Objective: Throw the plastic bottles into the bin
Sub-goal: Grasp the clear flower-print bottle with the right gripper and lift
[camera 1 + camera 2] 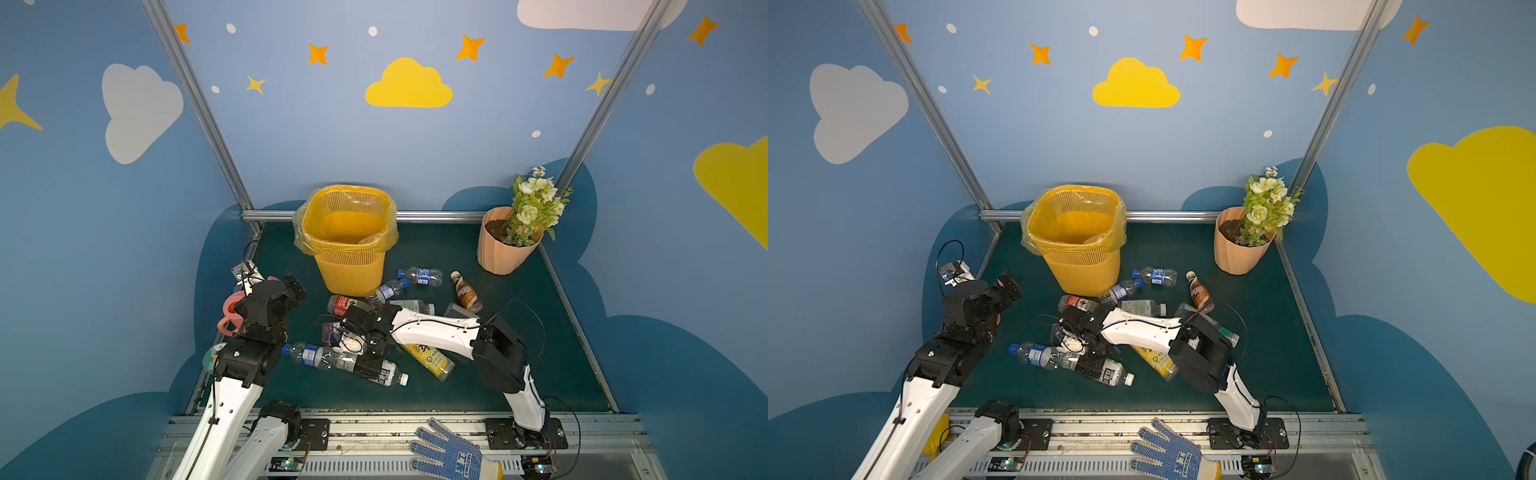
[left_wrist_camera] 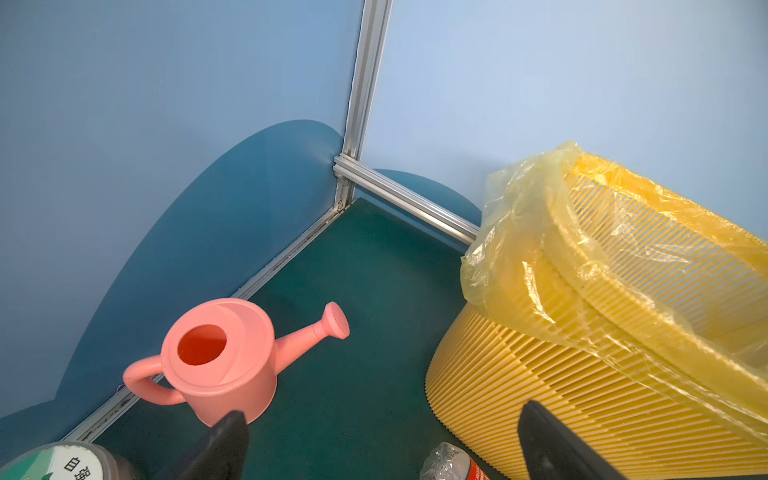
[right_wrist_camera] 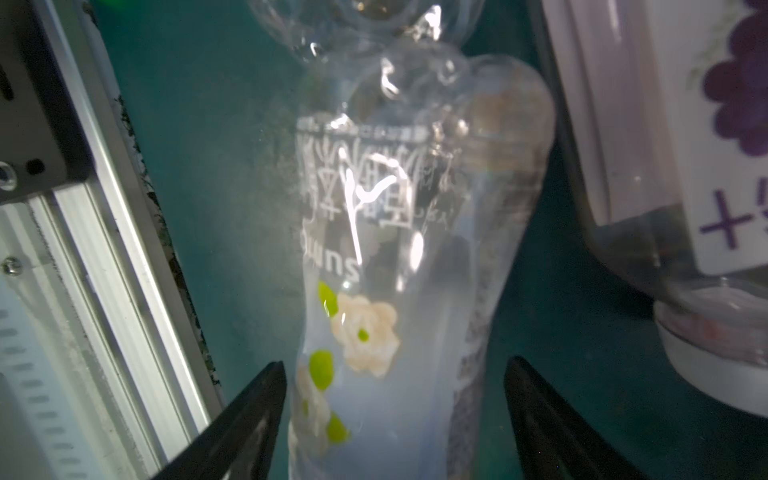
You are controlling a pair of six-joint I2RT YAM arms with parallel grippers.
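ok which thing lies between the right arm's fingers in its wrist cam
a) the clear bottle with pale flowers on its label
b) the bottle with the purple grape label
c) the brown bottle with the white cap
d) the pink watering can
a: in the right wrist view the clear flower-label bottle runs up between the two black fingers, while the purple-label bottle lies off to one side of them.

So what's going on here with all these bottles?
This robot is clearing plastic bottles off the green floor into the yellow bin. The right gripper is down over a clear flower-label bottle, jaws open on either side, not yet gripping it. The left gripper hangs open and empty near the pink watering can and the bin. The other bottles lie on the floor; none shows in the bin.
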